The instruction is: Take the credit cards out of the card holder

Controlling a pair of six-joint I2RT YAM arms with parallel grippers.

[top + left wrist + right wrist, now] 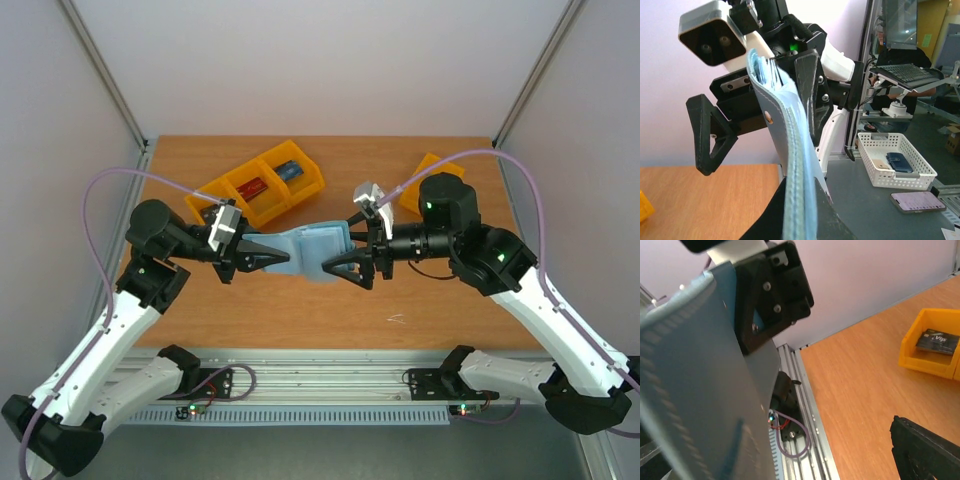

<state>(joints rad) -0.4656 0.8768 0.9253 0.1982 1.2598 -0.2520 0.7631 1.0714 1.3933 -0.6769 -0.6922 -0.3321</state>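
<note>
Wooden table (300, 310) inside white walls, orange bins (262, 185) upper left with a red card (252, 188) and a blue card (291, 171). Blue card holder (312, 250) sits mid-frame, its left end pinched by the closed left gripper (268, 260). Right gripper (340, 266) is spread wide, straddling the right end and gripping nothing.

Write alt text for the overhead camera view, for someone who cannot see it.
Over a wooden table, the left gripper is shut on one end of a blue wallet, while the right gripper stands open at its other end. Behind them, orange bins hold a red card and a blue card.
</note>
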